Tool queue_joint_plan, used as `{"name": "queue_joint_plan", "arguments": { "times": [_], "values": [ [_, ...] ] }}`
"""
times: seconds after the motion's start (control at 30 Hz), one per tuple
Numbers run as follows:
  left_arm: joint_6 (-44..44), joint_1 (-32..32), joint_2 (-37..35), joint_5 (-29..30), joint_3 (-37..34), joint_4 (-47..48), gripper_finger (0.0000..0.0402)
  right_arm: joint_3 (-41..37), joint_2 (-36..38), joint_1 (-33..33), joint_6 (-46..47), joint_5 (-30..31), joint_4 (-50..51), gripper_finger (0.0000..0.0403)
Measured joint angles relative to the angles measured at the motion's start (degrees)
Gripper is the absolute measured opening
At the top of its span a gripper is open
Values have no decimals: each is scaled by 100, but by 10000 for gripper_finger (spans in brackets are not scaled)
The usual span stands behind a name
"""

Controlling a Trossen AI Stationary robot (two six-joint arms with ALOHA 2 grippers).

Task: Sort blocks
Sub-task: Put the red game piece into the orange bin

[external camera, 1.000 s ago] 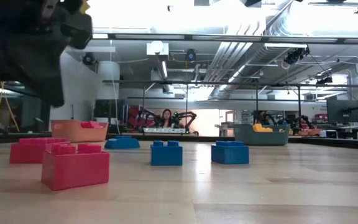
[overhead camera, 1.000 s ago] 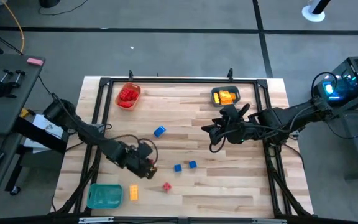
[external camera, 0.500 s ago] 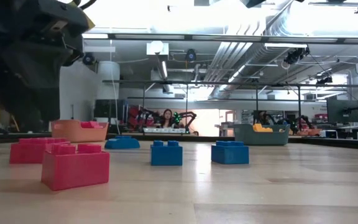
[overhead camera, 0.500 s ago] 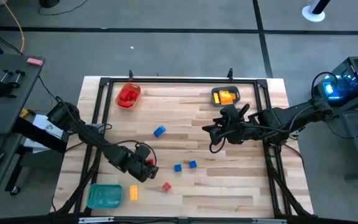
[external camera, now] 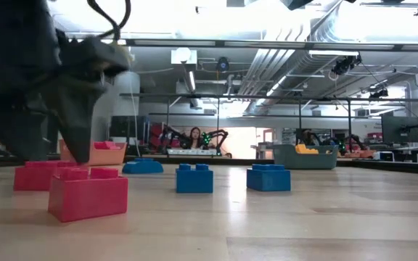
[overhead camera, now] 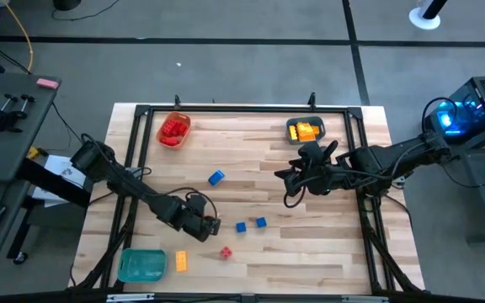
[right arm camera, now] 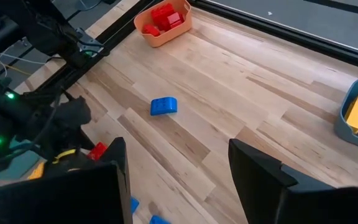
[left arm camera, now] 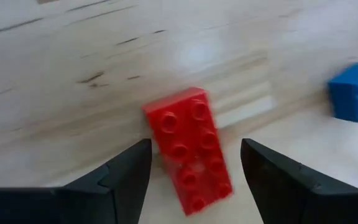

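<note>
A red block lies flat on the table, studs up, between the two fingers of my open left gripper; neither finger touches it. The low view shows this block under the gripper's dark fingers. In the high view my left gripper hovers over the near left of the table. A second red block, a yellow block and three blue blocks lie loose. My right gripper hovers open over the table's right half, holding nothing.
An orange tray with red blocks stands at the far left. A grey-blue tray with yellow blocks stands at the far right. A green tray sits at the near left corner. A black frame runs round the table.
My left gripper has opened and come down toward the red block on the table. Its fingers now stand on either side of the block. The block itself has stayed where it lay.
</note>
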State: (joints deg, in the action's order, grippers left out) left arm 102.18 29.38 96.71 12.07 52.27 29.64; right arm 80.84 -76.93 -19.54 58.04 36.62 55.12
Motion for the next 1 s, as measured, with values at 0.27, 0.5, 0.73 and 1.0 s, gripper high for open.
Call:
{"name": "queue_joint_plan", "arguments": {
  "times": [0.27, 0.5, 0.73, 1.0],
  "values": [
    [29, -13, 344, -168, 31, 102, 234, 0, 0, -2, -2, -13, 24, 161],
    [-530, -18, 336, -403, 20, 314, 199, 0, 0, -2, -2, -26, 39, 161],
    [-1111, -28, 95, -616, 2, 320, 90, 0, 0, -2, -18, -24, 41, 161],
    [-2346, -777, -1855, 789, -19, 1185, 90, 0, 0, -2, -1, -116, 41, 161]
  ]
}}
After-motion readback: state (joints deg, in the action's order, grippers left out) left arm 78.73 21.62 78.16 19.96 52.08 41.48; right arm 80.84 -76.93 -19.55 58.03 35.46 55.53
